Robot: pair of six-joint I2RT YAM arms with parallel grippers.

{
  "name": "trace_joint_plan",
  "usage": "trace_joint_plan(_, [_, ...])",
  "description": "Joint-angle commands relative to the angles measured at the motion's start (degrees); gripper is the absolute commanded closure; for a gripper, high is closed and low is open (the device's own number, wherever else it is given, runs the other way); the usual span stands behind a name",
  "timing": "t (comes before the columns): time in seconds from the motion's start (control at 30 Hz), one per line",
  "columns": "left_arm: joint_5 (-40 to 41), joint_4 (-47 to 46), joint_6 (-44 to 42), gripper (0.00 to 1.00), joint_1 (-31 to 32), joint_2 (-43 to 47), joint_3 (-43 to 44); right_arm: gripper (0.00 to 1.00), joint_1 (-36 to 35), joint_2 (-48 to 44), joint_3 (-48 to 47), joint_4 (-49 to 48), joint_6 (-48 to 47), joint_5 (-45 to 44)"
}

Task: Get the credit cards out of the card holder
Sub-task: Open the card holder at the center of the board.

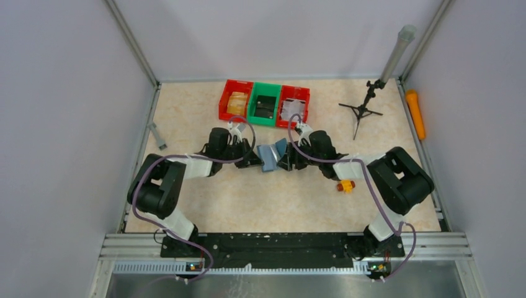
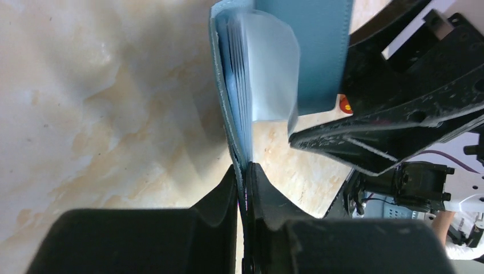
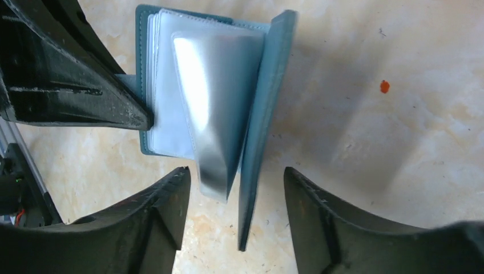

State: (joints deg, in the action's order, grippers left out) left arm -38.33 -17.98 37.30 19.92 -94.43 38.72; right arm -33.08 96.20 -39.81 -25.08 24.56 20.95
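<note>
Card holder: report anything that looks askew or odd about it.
The card holder is splayed open, one cover pinched by the left gripper; a clear sleeve bows loosely out between the covers. No damage shows.

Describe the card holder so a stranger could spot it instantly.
On the table, find the row of red and green bins at the far edge; in front, the left gripper and right gripper meet. Between them is the card holder, the only teal-blue thing, its pale sleeves fanned open.
</note>
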Motion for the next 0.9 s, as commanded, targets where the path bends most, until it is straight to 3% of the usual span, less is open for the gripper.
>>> trace_joint_plan(0.0, [-2.34,-5.80,-1.18,0.90,-0.35,2.38,-1.09,0.29,-0.23,-1.14,0.22,-3.05,-2.53,1.80])
trace_joint_plan(0.13, [-5.61,-8.28,0.11,0.90,-0.24,1.75,-1.29,0.12,-1.55,-2.00,0.19,-2.79,-4.05,0.64])
trace_joint_plan(0.2, [-6.79,-9.33,0.63,0.90,-0.17,1.48,-1.50,0.08,-1.72,-2.32,0.54,-3.88,-4.13,0.92])
trace_joint_plan(0.47, [-10.78,-12.01,2.20,0.89,1.26,-1.23,-0.36,0.07,-2.23,-1.60,0.47,-4.91,-4.49,2.23])
trace_joint_plan(0.87, [-9.25,-8.83,0.28,0.88,2.28,-0.95,0.60,0.08,-3.60,-0.03,-1.55,-2.20,-6.04,1.55])
